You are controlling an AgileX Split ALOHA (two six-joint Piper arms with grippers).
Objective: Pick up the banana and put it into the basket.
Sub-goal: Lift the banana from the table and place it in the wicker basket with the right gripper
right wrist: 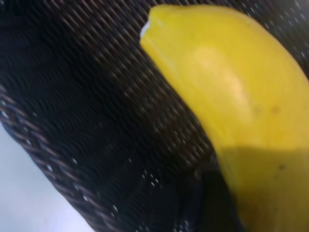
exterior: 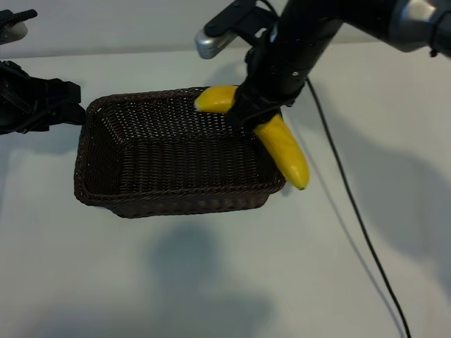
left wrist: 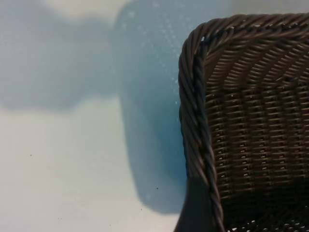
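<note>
Banana (exterior: 285, 149) is held clenched in the right hand (exterior: 248, 113) above the basket (exterior: 169, 201) corner; left hand (exterior: 42, 102) is parked, spread open.

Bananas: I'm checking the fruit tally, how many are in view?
1. The banana is clamped in the right claw, over the basket rim's right corner; none visible elsewhere.

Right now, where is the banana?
In the exterior view the banana is held by the right gripper over the basket's right rim, one end inside, the other hanging outside.

Lab-type test bench: bare white table (exterior: 211, 282), black robot arm (exterior: 296, 42), trailing cable (exterior: 352, 204).
</note>
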